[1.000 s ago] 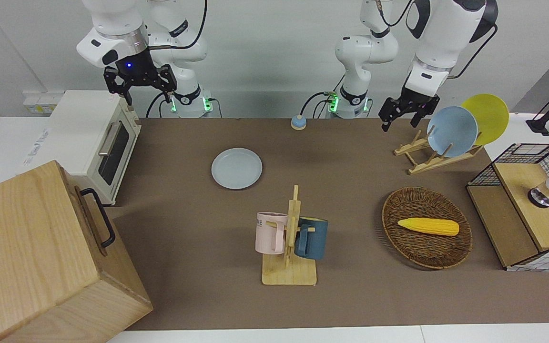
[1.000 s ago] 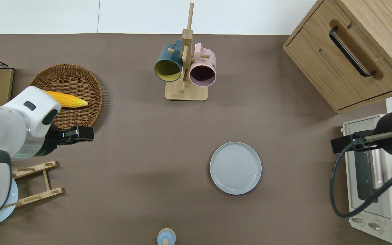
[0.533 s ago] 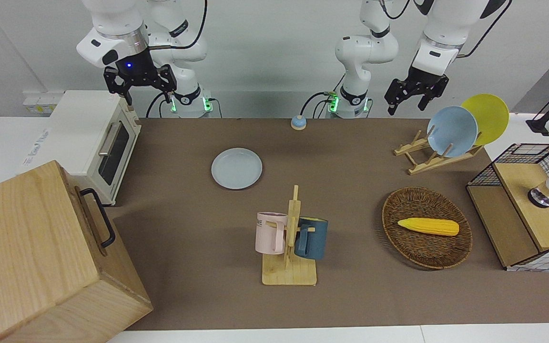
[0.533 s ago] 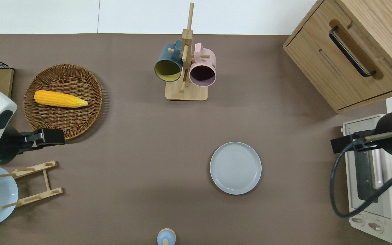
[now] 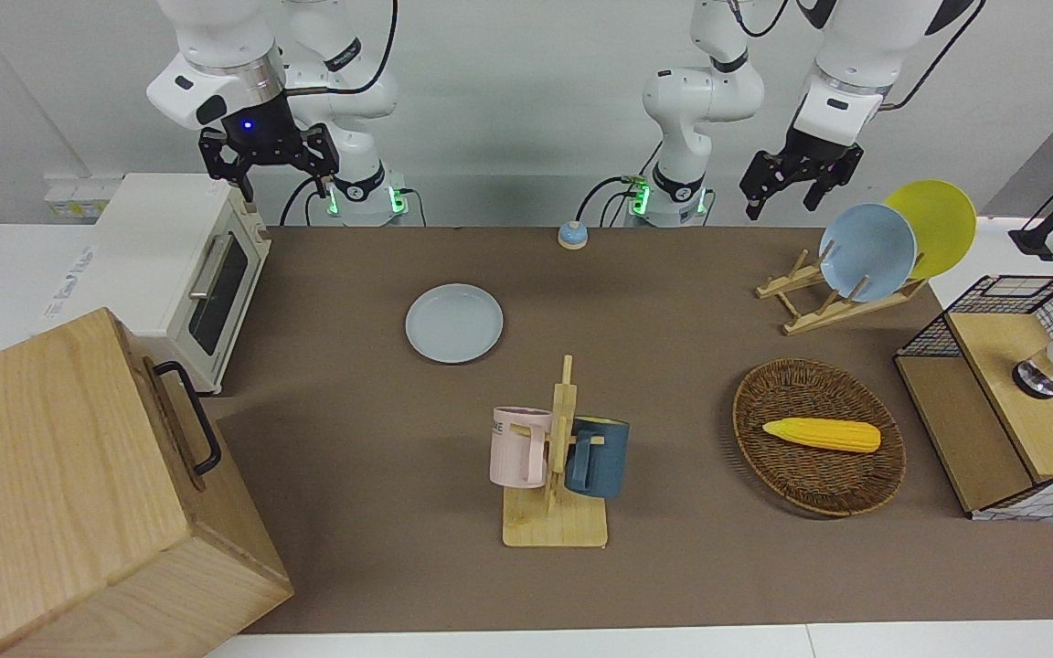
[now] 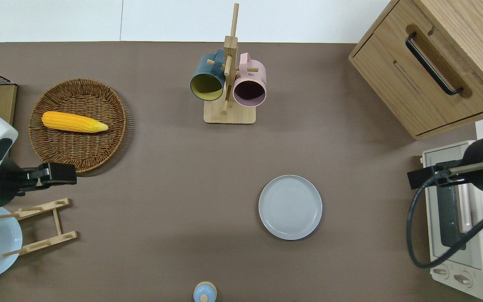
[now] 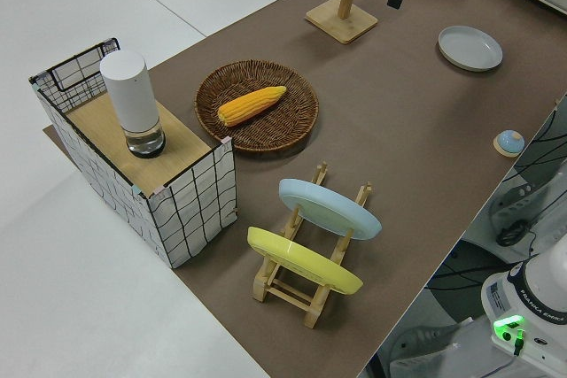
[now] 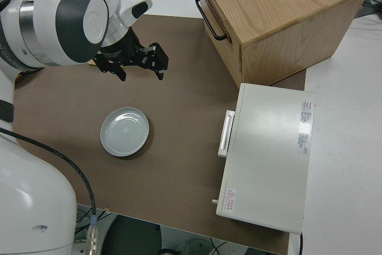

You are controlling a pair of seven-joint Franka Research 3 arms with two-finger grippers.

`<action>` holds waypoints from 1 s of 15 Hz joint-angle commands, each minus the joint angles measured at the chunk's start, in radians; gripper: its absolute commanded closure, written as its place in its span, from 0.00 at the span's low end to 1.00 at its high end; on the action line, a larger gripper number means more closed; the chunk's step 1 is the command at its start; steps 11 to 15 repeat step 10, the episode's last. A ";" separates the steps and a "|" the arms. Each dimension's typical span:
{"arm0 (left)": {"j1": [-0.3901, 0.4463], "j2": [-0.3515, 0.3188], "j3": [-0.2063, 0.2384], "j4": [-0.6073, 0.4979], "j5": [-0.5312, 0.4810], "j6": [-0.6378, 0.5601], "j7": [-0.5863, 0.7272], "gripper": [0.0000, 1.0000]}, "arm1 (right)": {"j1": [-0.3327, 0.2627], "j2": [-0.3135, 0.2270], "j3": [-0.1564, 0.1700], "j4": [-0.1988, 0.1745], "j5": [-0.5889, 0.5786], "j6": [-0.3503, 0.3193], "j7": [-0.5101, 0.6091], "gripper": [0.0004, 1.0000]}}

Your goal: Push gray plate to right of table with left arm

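The gray plate point(image 5: 453, 323) lies flat on the brown table point(image 5: 380, 439), nearer to the robots than the mug rack and toward the right arm's end. It also shows in the overhead view point(image 6: 290, 207), the left side view point(image 7: 469, 47) and the right side view point(image 8: 125, 131). My left gripper point(image 5: 782, 194) is open and empty, up in the air. In the overhead view the left gripper point(image 6: 59, 174) is over the table between the wicker basket and the plate rack, well apart from the plate. My right gripper point(image 5: 268, 169) is open and parked.
A mug rack point(image 5: 556, 475) holds a pink and a blue mug. A wicker basket point(image 5: 819, 489) holds a corn cob. A plate rack point(image 5: 810, 306) holds a sky-blue and a yellow plate. A toaster oven point(image 5: 170, 265), a wooden cabinet point(image 5: 69, 493) and a wire crate point(image 5: 1020, 402) stand at the table's ends.
My left gripper has risen and drawn back toward the left arm's end of the table, off the basket's rim. The gray plate and the right arm have not moved.
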 commanded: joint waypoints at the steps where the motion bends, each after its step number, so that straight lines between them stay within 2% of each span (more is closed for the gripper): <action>1: 0.006 0.009 -0.002 0.024 0.018 -0.031 0.007 0.01 | -0.008 -0.010 0.005 -0.004 -0.001 -0.012 -0.008 0.00; 15: -0.006 0.009 -0.014 0.024 0.019 -0.031 0.004 0.01 | -0.008 -0.010 0.005 -0.004 -0.001 -0.012 -0.008 0.00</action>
